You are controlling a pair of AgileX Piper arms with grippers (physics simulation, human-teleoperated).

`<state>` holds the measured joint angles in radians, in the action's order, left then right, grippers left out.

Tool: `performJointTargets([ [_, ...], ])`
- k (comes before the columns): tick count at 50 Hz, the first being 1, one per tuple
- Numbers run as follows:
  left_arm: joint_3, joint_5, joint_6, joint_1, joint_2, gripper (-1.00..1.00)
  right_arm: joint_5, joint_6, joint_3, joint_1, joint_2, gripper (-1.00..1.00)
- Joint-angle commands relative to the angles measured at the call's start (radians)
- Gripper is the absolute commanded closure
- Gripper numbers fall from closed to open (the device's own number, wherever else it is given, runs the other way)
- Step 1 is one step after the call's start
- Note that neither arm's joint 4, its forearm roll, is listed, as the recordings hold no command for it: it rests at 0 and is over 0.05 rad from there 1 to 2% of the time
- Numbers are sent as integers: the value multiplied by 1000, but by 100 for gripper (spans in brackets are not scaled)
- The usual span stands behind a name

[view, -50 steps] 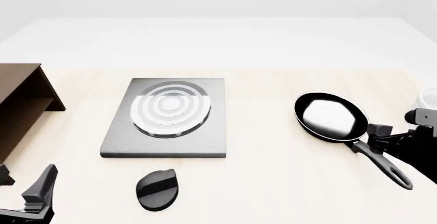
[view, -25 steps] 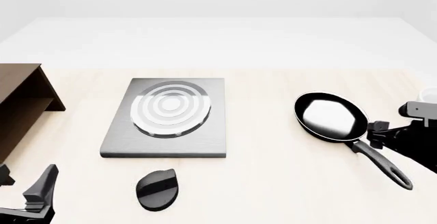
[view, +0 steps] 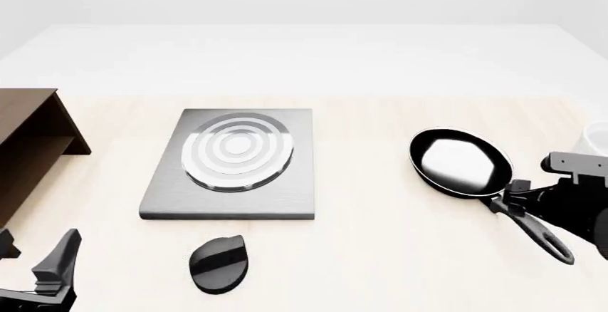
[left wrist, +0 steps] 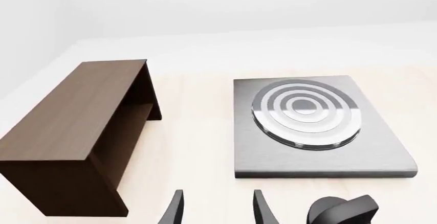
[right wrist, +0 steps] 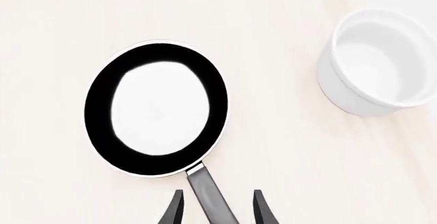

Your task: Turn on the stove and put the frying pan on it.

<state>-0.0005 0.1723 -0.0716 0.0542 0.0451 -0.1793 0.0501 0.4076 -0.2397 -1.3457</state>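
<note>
One frying pan (view: 460, 162), one stove (view: 233, 162).

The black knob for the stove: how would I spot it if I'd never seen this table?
Find the flat square grey metal stove with its ringed burner on the pale wooden table. Just in front of its near edge, apart from it, lies the small black oval knob. Unlike the round black frying pan off to the right, it has no handle.
</note>
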Motion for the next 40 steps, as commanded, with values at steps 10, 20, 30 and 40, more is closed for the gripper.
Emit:
performJointTargets([
  [10, 0, 1, -3, -2, -6, -100, -27, 9, 1, -19, -74, -100],
  [20, 0, 2, -5, -1, -8, -100, -47, 19, -2, -19, -111, -100],
  [30, 0, 5, -8, 0, -9, -100, -62, 15, -4, -2, -136, -100],
  [40, 0, 1, -11, -1, -5, -100, -85, 17, 1, 9, -178, -100],
])
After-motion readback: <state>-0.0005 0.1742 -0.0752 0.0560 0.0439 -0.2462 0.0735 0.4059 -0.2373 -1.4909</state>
